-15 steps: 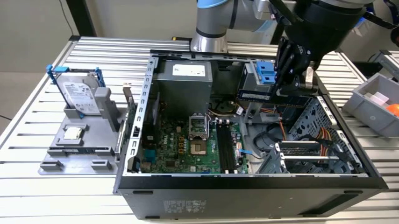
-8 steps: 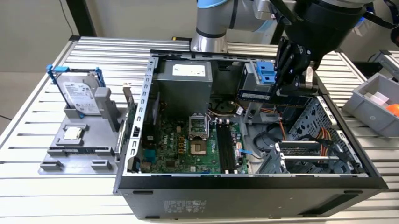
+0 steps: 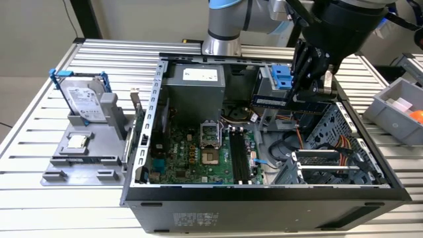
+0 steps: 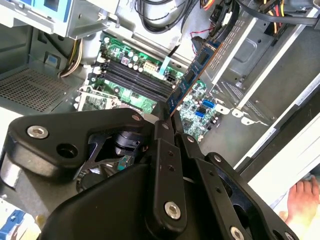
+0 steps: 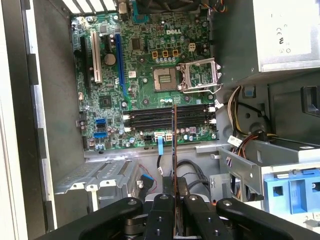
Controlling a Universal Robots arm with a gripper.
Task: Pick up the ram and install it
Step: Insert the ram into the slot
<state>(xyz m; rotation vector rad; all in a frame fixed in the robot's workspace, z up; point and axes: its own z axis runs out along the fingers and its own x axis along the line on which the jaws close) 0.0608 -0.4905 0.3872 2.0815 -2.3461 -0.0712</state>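
At the exterior view's left, on the slatted table: one grey holder tray, carrying one silver hard drive upright in a blue-handled frame. Nearer on the tray, one small square processor chip, lying flat.

Further right, one open computer case, with one green motherboard on its floor. Counted in the first wrist view: four black memory slots, side by side. Run near to far in the exterior view.

Above the case's far right part, one gripper, jaws pinched shut on one ram. Hangs clear of the board, well apart from the slots. Lies roughly level, long axis running left to right, crosswise to the slots, left end just below the blue drive cage.

In both wrist views, same ram jutting past the fingertips. Thin and narrow, dark blue, dark chips on its face, a coppery strip along one long edge; edge-on in the first wrist view.

At the far right, one grey bin.
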